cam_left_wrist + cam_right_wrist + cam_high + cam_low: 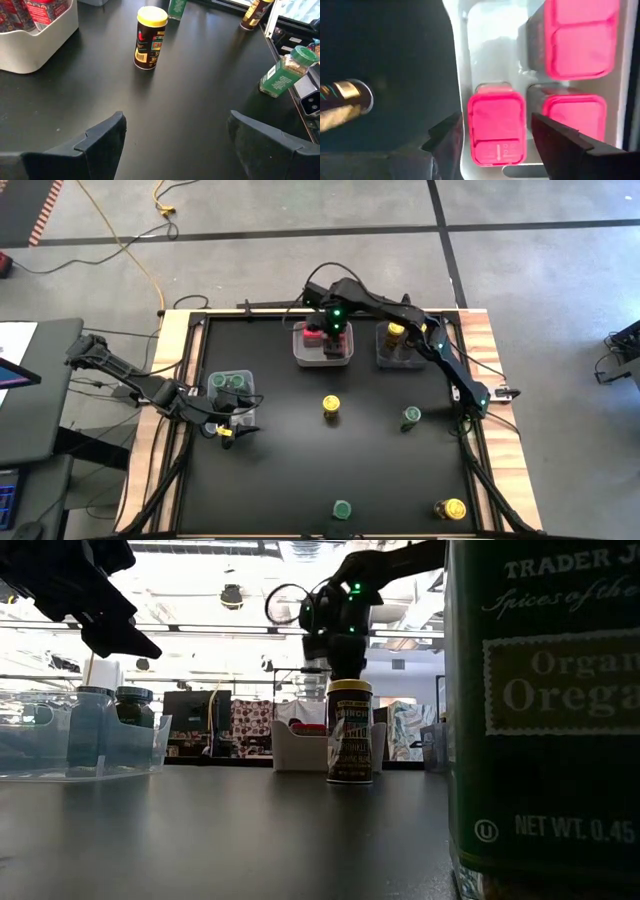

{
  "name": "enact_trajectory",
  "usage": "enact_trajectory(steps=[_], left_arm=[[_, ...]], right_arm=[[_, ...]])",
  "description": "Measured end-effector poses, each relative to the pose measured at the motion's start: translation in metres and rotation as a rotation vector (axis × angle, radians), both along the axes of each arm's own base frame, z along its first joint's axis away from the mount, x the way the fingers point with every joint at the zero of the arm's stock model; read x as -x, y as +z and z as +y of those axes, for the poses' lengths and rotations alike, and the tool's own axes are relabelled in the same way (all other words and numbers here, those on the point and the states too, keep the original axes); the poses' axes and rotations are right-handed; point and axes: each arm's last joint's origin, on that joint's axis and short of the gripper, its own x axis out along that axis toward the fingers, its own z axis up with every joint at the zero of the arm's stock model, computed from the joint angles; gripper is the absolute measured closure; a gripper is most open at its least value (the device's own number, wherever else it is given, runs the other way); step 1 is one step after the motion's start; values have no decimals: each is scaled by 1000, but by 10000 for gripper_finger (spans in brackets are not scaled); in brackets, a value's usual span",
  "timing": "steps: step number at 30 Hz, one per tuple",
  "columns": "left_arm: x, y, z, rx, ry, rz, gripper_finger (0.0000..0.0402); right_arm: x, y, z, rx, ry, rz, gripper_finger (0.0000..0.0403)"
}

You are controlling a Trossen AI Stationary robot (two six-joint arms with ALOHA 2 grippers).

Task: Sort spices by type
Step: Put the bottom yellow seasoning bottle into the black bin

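Three red square-topped boxes stand in a clear tray (322,350) at the far middle. My right gripper (333,330) hovers over it, pointing down, open. Its fingers stand either side of one red box (496,127), a thin gap showing on each side. A yellow-lidded jar (395,332) stands in the tray to its right. Green-lidded jars (231,382) stand in the left tray. My left gripper (175,145) waits open beside that tray, nothing between its fingers. Loose jars stand upright on the mat: yellow (331,407), green (411,417), green (342,509), yellow (452,509).
The black mat (280,470) is framed by a wooden border (500,470). In the low view the near green-lidded oregano jar (545,710) fills the right side. The loose yellow jar (349,730) stands mid-table in front of the red-box tray.
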Motion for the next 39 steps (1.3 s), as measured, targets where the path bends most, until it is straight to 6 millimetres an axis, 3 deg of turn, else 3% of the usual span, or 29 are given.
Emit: enact_trajectory(steps=[10,14,19,23,34,39], left_arm=[[0,0,0,-14,-5,6,70],[0,0,0,-20,-8,6,70],[0,0,0,-34,-31,9,70],[1,-1,-3,-32,-146,27,70],[1,-1,-5,-75,-243,36,70],[1,-1,-5,-125,-266,33,70]], right_arm=[[32,66,14,-10,-227,-105,144],[46,94,34,-31,-331,-141,143],[56,112,84,74,-419,-121,143],[69,116,132,112,-468,-110,143],[125,99,264,-2,-693,-42,143],[134,88,308,-67,-737,-65,143]])
